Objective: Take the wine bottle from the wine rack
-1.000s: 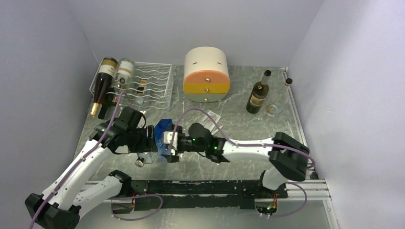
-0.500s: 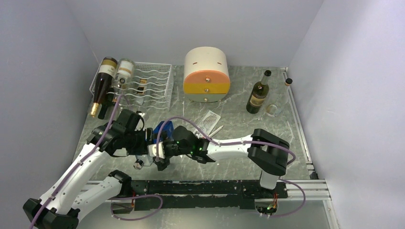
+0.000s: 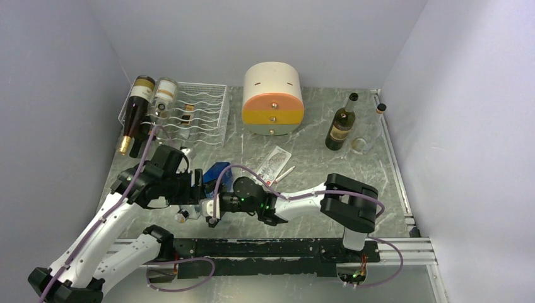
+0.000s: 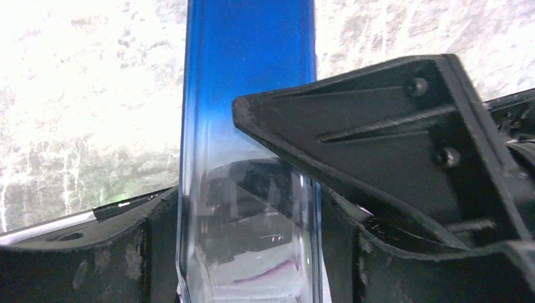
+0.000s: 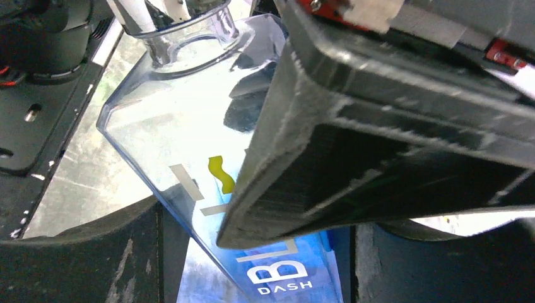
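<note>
Both pincers meet near the front left of the table [image 3: 315, 167]: the left gripper [image 3: 197, 192] and the right gripper [image 3: 213, 205] each have their fingers clamped on a blue-and-clear square bottle [image 3: 218, 172]. Well behind them, the dark wine bottle [image 3: 135, 115] lies on the left end of the white wine rack [image 3: 205, 110], beside a clear bottle [image 3: 163, 96].

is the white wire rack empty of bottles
No, a dark wine bottle and a clear bottle lie at the left end of the wine rack.
</note>
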